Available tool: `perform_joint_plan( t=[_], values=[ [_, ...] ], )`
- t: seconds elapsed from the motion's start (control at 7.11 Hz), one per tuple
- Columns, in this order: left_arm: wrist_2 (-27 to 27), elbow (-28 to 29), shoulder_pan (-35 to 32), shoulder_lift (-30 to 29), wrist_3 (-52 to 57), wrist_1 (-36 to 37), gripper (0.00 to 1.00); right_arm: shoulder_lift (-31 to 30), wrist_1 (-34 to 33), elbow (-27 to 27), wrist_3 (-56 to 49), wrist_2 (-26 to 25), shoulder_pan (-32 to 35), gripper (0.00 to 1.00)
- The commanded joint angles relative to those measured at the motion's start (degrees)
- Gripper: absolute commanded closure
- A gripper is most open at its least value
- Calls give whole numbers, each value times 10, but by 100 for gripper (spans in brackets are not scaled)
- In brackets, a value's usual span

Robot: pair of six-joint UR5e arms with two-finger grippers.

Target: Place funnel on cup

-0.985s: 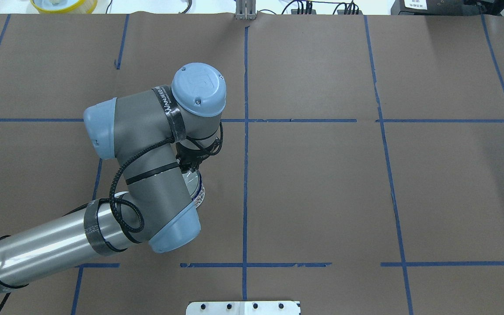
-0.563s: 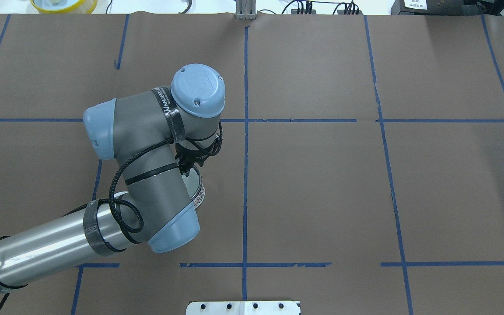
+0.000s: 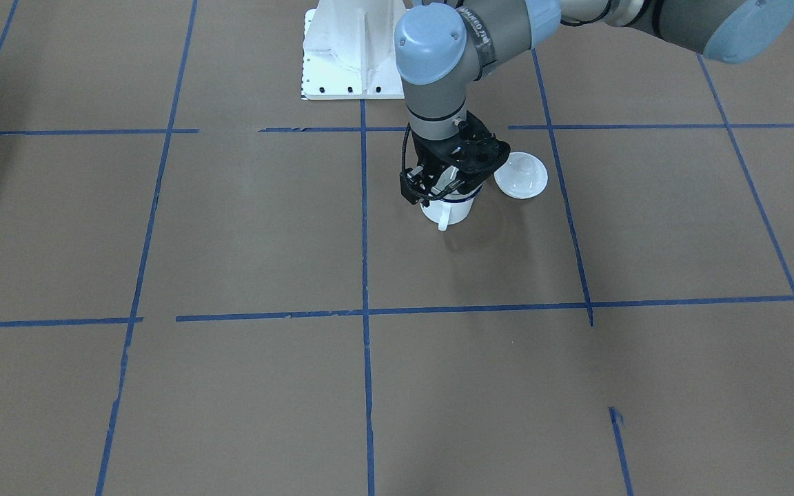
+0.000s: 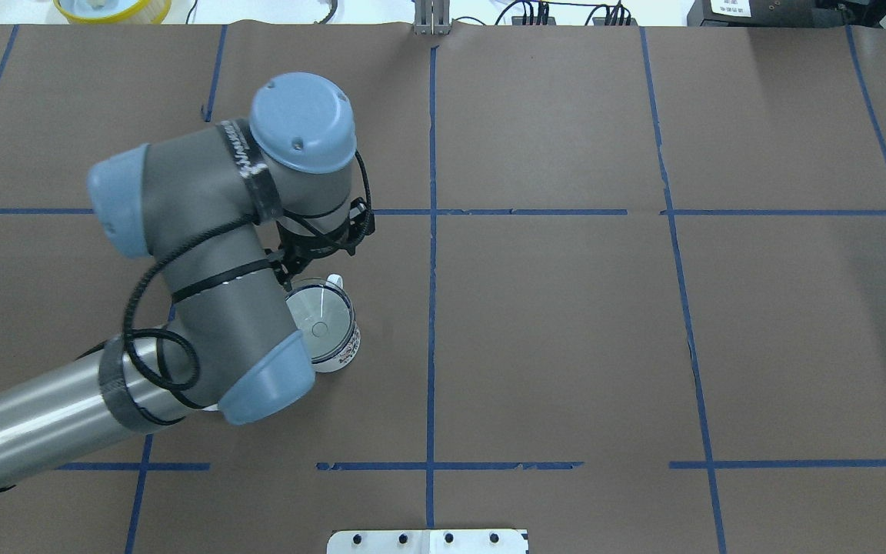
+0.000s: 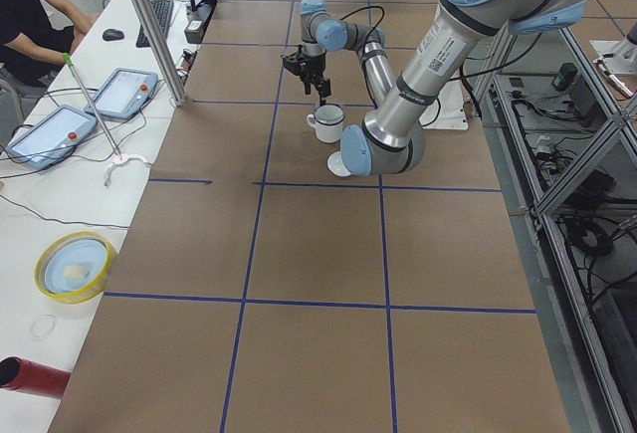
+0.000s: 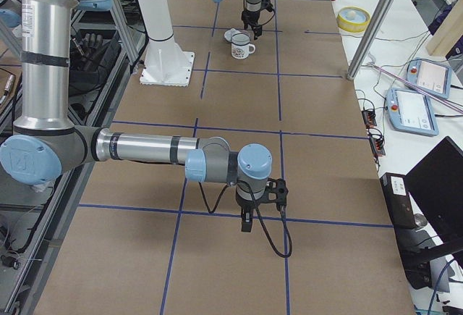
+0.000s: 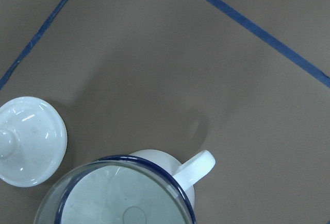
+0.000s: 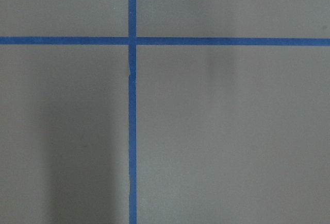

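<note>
funnel [image 4: 319,317] on cup [image 4: 344,351], looks light n slick | I'd pinch its rim | my left claw [image 3: 449,187]: spread

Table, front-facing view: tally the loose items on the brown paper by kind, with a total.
mug: 1
funnel: 1
lid: 1
Total: 3
</note>
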Motion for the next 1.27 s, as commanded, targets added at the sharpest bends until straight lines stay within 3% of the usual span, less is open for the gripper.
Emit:
perform_joint_plan(
  t=[0.0,0.42,0.84,1.13],
  values=[
    [-46,-131,-72,111,145,-4,0,0,0,0,0,0,0,0],
    [-163,-122,-261,201,449,-11,0,0,0,-1,0,0,0,0],
    [-235,-41,-415,330,698,-117,0,0,0,0,0,0,0,0],
    [-265,15,-521,439,934,-156,0,0,0,-1,0,0,0,0]
  ],
)
